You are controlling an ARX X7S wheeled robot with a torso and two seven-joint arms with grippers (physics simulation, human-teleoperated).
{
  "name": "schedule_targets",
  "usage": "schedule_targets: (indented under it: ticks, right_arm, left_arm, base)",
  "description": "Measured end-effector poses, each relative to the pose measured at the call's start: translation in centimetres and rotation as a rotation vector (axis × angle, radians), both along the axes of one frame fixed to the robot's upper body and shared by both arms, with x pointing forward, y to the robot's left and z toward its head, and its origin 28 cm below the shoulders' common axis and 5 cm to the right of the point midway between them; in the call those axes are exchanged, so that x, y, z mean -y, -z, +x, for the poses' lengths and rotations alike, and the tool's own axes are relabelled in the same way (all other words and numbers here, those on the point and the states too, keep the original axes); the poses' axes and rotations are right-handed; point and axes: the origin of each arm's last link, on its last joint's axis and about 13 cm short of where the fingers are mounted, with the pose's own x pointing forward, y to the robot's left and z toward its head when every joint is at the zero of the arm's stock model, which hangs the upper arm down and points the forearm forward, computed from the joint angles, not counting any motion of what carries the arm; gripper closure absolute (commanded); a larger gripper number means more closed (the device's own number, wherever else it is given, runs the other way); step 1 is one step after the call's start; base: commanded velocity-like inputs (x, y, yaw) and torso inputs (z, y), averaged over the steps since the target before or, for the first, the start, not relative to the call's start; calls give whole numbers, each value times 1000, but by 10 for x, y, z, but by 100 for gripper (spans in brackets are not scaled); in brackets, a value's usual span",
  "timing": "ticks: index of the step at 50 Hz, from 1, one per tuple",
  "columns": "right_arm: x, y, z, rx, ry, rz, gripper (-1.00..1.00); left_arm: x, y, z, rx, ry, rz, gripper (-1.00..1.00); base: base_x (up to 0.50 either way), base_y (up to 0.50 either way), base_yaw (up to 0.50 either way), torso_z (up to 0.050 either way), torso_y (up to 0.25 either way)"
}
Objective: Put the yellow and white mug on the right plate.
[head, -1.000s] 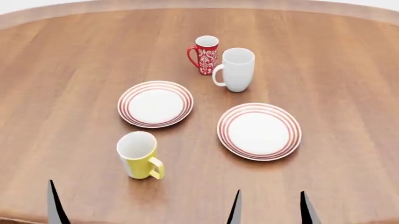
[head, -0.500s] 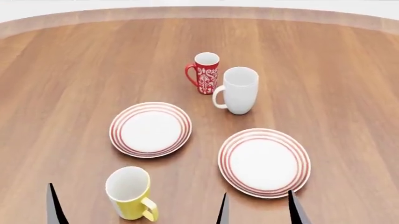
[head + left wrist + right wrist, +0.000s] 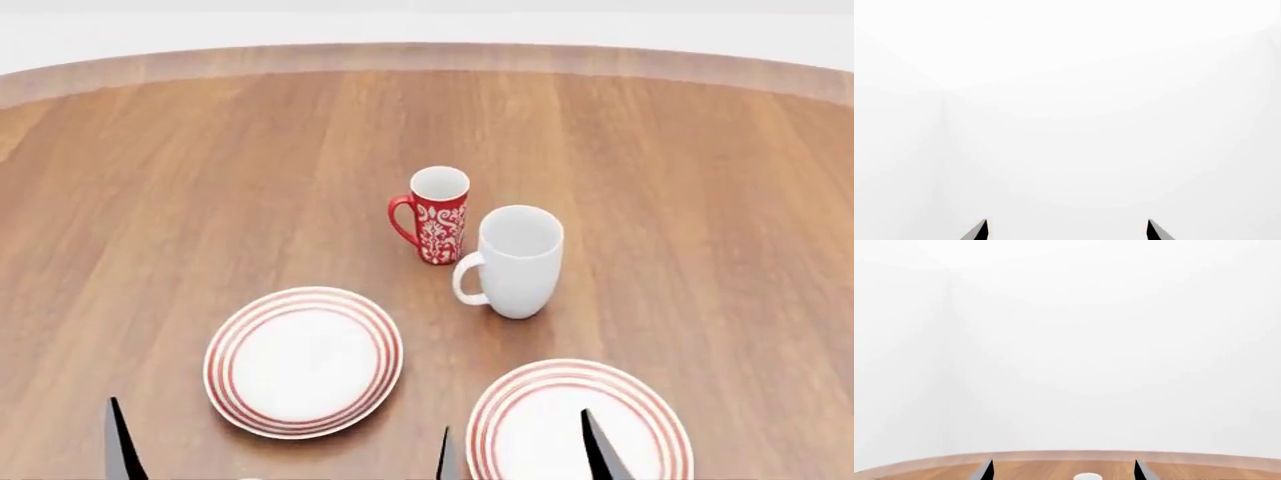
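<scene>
right plate: 5 o'clock on desk, bare.
jaws: both pairs spread, empty.
risk: yellow and white mug unseen (off-frame); blind reach may miss.

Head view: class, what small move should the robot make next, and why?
Probably tilt the head down. The yellow mug appears in no view, and the right plate is cut off at the bottom edge; only the red mug, white mug and left plate show whole. The left gripper and right gripper are open.
</scene>
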Motion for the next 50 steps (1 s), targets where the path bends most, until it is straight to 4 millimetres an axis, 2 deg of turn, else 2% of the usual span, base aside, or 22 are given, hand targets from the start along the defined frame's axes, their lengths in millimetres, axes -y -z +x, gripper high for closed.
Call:
schedule_targets:
  ticks: [7, 13, 30, 39, 50]
  right_arm:
    - [-1, 1, 1, -15, -14, -19, -100]
    - [-1, 2, 5, -95, -58, -64, -100]
    - [0, 15, 26, -414, -413, -335, -100]
    - [-2, 21, 30, -553, -554, -394, -100]
    - [-7, 24, 35, -641, -650, -433, -100]
  left_arm:
    - [0, 0, -1, 0, 1, 1, -100]
    - [0, -1, -1, 3, 1, 0, -100]
    - [0, -3, -1, 17, -3, -9, -100]
    - [0, -3, -2, 23, -1, -10, -100]
    - [1, -3, -3, 20, 4, -8, -100]
  base:
    - [0, 0, 0, 0, 0]
    - [0, 0, 0, 0, 0]
    - [0, 0, 0, 0, 0]
    - [0, 0, 0, 0, 0]
    - [0, 0, 0, 0, 0]
